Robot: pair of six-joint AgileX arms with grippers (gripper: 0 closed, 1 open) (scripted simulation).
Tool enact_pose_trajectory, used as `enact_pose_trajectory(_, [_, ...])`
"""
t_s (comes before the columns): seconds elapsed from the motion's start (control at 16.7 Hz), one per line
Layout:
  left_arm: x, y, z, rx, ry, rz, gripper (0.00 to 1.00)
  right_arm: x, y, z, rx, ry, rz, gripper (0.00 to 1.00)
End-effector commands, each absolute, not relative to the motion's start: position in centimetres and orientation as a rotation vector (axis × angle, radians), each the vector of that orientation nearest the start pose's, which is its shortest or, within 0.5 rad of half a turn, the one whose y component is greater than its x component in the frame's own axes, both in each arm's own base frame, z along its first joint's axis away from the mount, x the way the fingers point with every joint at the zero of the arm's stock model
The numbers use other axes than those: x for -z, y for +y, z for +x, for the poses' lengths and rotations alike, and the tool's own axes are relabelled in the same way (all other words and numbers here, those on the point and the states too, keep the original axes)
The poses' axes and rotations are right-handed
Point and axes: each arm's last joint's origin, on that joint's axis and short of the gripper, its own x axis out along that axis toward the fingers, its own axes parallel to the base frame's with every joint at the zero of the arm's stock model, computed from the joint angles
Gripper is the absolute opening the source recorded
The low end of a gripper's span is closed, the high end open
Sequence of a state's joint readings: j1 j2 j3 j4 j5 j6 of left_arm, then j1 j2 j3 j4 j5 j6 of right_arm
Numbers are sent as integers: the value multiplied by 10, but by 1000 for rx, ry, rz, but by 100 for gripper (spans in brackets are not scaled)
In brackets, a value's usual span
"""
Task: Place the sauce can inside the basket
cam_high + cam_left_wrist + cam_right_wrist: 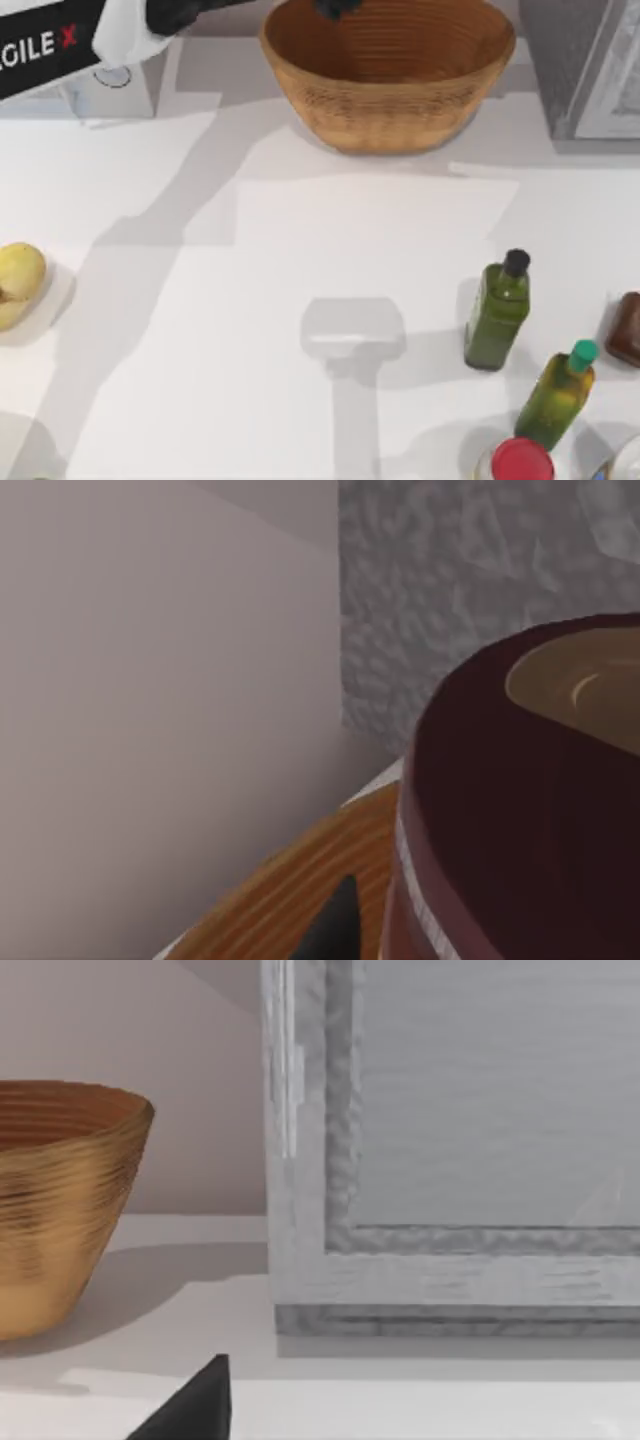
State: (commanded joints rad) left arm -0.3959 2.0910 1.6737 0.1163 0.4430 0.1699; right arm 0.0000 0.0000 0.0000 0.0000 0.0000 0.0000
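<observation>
AgileX's left gripper [338, 6] is hanging over the basket [390, 100], fingers clamped on the upright sauce can [520, 810]; release lies straight below; right arm's fingers unclear.

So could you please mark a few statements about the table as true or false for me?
1. The basket stands at the top view's upper middle. True.
2. Both green bottles stand on the table's left side. False: they stand on its right side.
3. The sauce can lies on the table beside the bottles. False: it is close before the left wrist camera, above the basket's rim.
4. The left gripper is over the basket. True.
5. The right gripper is near the grey cabinet. True.
</observation>
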Motion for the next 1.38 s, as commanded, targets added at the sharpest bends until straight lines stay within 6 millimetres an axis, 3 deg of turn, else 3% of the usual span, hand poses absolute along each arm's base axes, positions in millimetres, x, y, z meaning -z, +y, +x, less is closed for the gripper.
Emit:
enact_pose_trajectory(0.18, [-261,-214,457,816,241,79,0,-160,-1,106,0,0,0,100])
enact_pose_trajectory(0.54, [-262,-213,458,812,240,77,0,-160,-1,106,0,0,0,100])
enact_pose_trajectory(1.08, [-233,-253,493,815,241,76,0,-160,-1,106,0,0,0,100])
enact_pose_trajectory(1.38, [-229,-257,496,815,241,76,0,-160,-1,106,0,0,0,100])
